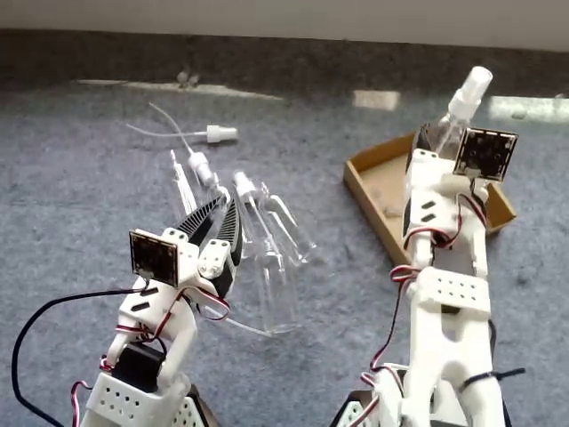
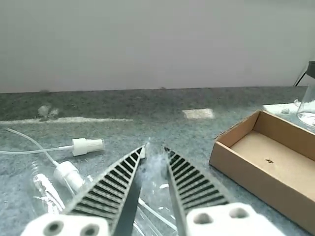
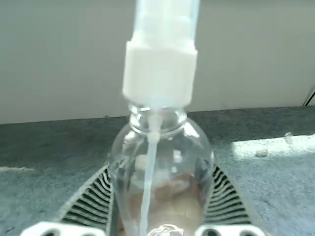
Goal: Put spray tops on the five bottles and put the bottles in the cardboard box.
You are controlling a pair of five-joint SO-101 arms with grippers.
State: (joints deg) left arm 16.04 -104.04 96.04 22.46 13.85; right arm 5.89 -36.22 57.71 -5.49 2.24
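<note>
Two white robot arms side by side at a grey flecked table (image 1: 80,231), seen from above and from each wrist.

The right arm is stretched fwd and raised. Its right gripper (image 3: 160,209) is clamped round the belly of a clear bottle (image 3: 162,167), w/ dark ribbed fingers (image 3: 91,201) pressing on either side. We see the bottle roughly upright, leaning a little, w/ a white spray top (image 3: 160,73) on its neck and a thin tube running down inside. From above, the bottle is off the table, and the cardboard box (image 1: 369,160) lies below the gripper. The box is shallow, brown and open-topped.

The left arm is bent lower. Its left gripper (image 2: 156,150) points fwd and down, its ribbed fingers parted by a narrow gap w/ nothing between them. Just under and beside its tips we see several loose bottles (image 1: 276,280), clear, lying close together on the table.

Beyond the tips lie two white tops w/ long thin tubes: a near spray top (image 2: 66,172) and, past it, a far spray top (image 2: 88,145). The box sits well apart from this gripper, off to its right.
</note>
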